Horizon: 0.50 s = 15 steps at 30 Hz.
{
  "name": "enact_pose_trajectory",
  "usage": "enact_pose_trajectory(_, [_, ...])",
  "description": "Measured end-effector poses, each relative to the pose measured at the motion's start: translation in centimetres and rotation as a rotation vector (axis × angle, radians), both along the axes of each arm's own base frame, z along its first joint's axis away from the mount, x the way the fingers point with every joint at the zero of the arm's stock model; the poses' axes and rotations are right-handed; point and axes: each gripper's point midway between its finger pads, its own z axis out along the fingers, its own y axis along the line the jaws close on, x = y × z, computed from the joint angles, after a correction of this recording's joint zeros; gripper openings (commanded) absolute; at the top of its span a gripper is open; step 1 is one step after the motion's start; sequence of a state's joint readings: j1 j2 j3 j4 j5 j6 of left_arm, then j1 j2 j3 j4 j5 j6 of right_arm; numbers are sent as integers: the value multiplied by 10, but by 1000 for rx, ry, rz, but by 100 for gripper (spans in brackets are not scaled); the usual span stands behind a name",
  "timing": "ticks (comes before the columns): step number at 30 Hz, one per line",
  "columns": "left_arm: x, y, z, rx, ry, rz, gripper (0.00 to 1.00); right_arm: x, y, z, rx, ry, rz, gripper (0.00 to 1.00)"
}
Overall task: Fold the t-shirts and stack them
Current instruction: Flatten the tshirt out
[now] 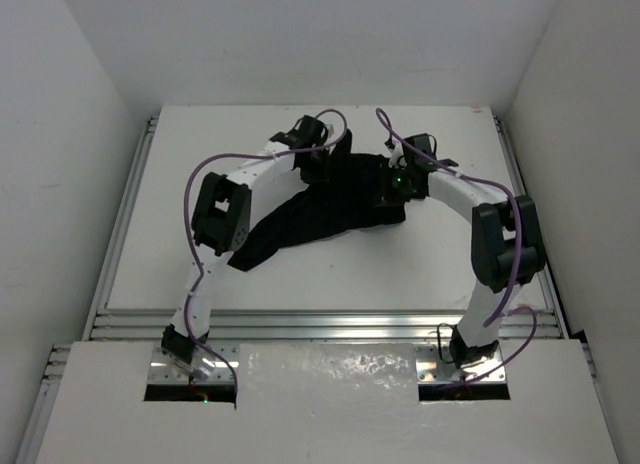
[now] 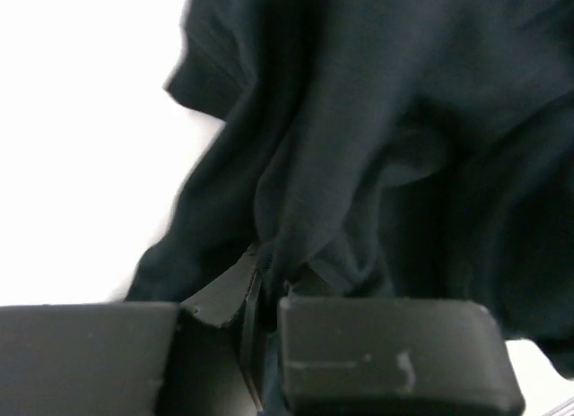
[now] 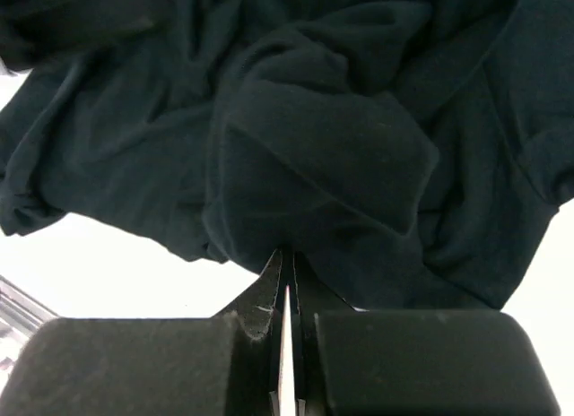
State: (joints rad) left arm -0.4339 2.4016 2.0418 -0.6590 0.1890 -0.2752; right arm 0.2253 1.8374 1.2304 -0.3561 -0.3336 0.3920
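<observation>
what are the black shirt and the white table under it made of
Crumpled black soft-fabric t-shirt: thin matte knit, likely cotton jersey; it drapes in soft rounded folds without shine. Flat white table top: smooth hard board, painted or laminated, I cannot tell which; even and creaseless.

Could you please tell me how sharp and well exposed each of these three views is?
Top view: evenly lit, but the shirt is a black mass with little fold detail, and the foil strip at the near edge glares. Left wrist: soft and smeared throughout, table blown out to white. Right wrist: sharpest, folds clear, table also pure white.
</observation>
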Motion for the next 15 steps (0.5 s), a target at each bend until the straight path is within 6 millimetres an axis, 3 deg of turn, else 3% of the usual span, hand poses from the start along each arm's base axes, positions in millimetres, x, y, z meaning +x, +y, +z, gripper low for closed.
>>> enact_pose_trajectory(3, [17, 11, 30, -7, -59, 56, 0, 3, -4, 3, 16, -13, -25, 0])
enact_pose_trajectory(5, [25, 35, 57, -10, -97, 136, 0, -4, -15, 4, 15, -14, -64, 0])
enact_pose_trajectory(9, [30, 120, 117, -10, -170, 358, 0, -32, -50, 11, 0, 4, -182, 0])
enact_pose_trajectory(12, [35, 180, 143, 9, -224, 501, 0, -44, -70, 19, -34, -2, -249, 0])
enact_pose_trajectory(13, [37, 196, 145, 22, -232, 536, 0, -48, -72, 22, -39, -8, -261, 5])
enact_pose_trajectory(14, [39, 207, 144, 34, -232, 560, 0, -51, -72, 25, -36, -17, -271, 25])
enact_pose_trajectory(15, [39, 212, 139, 46, -223, 571, 0, -54, -70, 29, -18, -26, -273, 69])
